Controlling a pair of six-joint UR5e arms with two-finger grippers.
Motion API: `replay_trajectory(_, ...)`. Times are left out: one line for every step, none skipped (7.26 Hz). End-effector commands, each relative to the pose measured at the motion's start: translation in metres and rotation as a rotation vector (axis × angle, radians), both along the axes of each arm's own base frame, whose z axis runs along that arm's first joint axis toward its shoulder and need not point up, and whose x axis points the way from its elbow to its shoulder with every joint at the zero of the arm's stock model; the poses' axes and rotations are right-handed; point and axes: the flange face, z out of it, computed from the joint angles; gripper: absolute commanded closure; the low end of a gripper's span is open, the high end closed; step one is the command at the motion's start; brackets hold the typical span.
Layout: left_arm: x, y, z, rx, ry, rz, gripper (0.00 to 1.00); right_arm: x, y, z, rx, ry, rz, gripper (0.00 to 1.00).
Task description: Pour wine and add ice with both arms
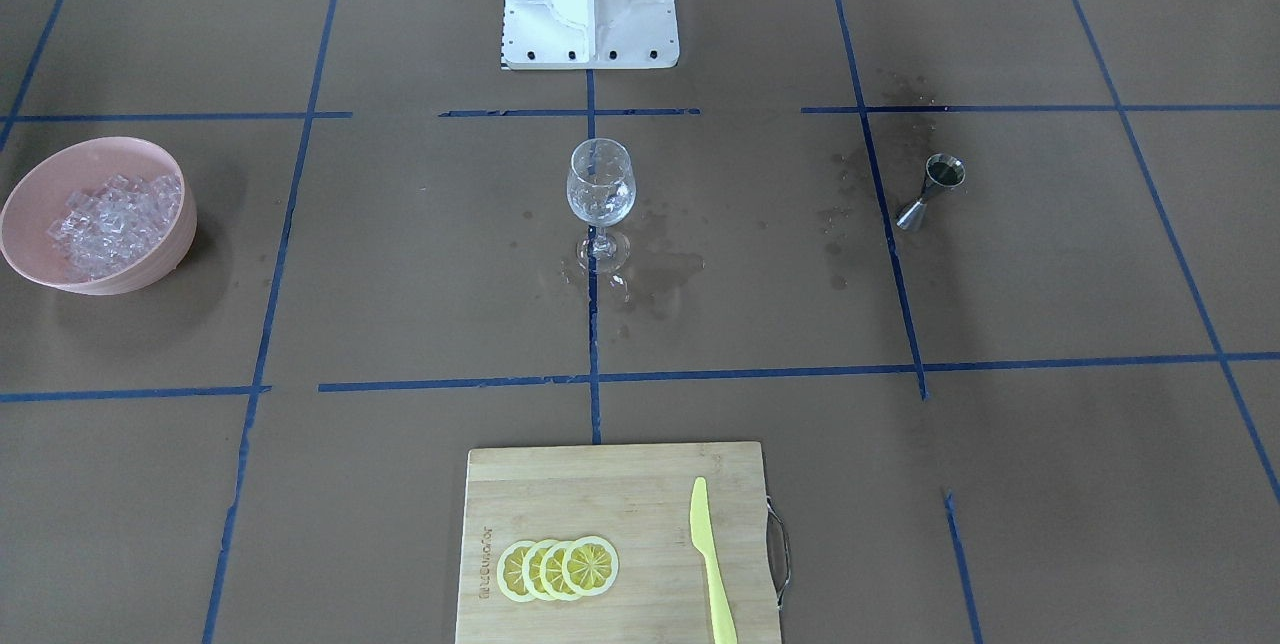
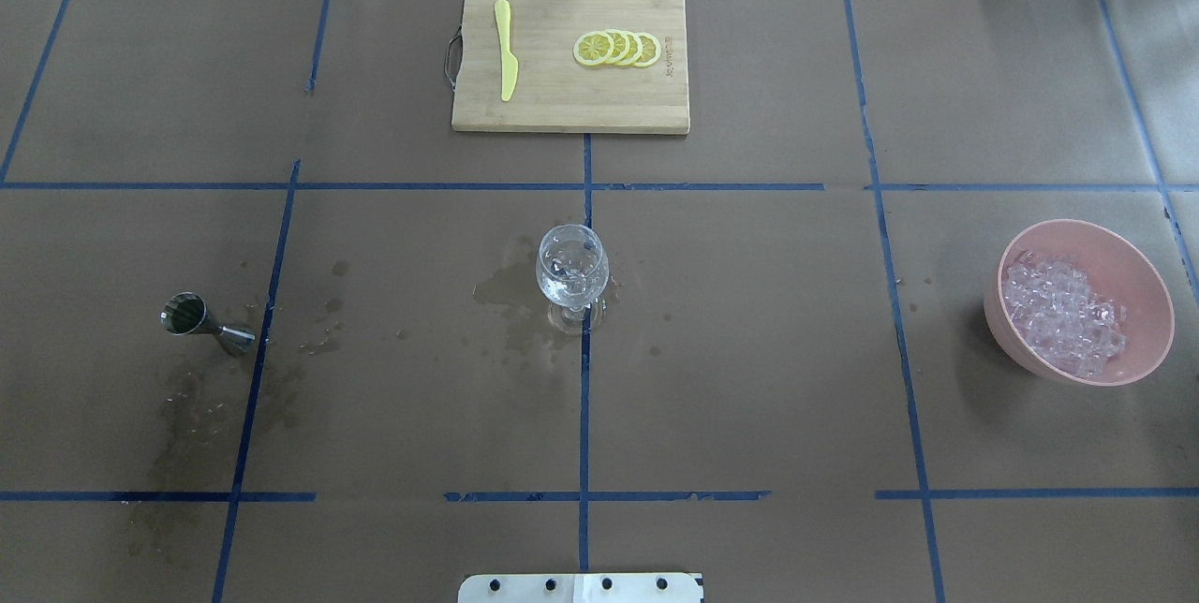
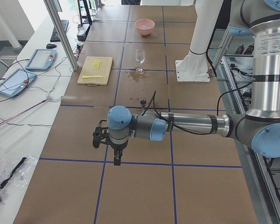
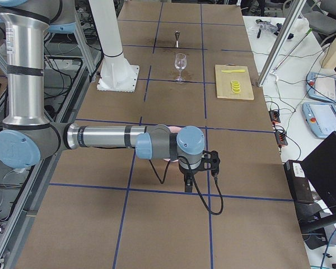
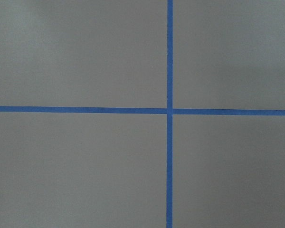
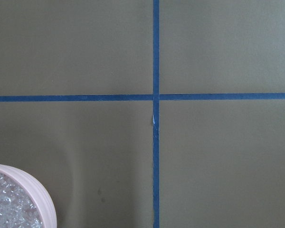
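Silver-grey arms (image 3: 191, 123), pale blue joint caps (image 3: 119, 117), black cables (image 4: 201, 197), white pedestal (image 1: 590, 4).

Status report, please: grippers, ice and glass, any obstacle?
Left gripper, right gripper: over table, jaws unreadable. Ice heaped in pink bowl. Wine glass upright, wet patches around it.

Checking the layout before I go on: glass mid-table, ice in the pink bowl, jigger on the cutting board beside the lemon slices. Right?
Not quite. The jigger stands on the table at the robot's left, well away from the board, as the overhead view shows. The glass mid-table and the ice in the bowl are right.
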Motion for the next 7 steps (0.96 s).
replay_trajectory(0.000, -0.002, -0.011, 0.022, 0.001, 0.000, 0.00, 0.000, -0.001, -0.002, -0.001, -0.002, 0.004, 0.00)
replay_trajectory(0.000, -0.003, -0.045, 0.086, -0.006, -0.003, 0.00, 0.000, -0.001, -0.003, 0.002, -0.004, 0.004, 0.00)
replay_trajectory(0.000, 0.000, -0.076, 0.139, -0.004, -0.011, 0.00, 0.000, -0.001, -0.005, 0.005, -0.004, 0.004, 0.00)
replay_trajectory(0.001, 0.002, -0.096, 0.163, 0.007, -0.023, 0.00, 0.000, -0.003, -0.009, 0.026, 0.003, 0.003, 0.00)
replay_trajectory(0.011, 0.006, -0.127, 0.155, 0.055, -0.067, 0.00, 0.000, -0.010, -0.023, 0.099, 0.008, 0.004, 0.00)
replay_trajectory(0.026, 0.020, -0.151, 0.149, 0.087, -0.099, 0.00, 0.000, -0.009, -0.019, 0.096, 0.008, 0.004, 0.00)
replay_trajectory(0.058, 0.046, -0.174, 0.142, 0.140, -0.125, 0.01, -0.006, -0.011, -0.019, 0.087, 0.011, -0.001, 0.00)
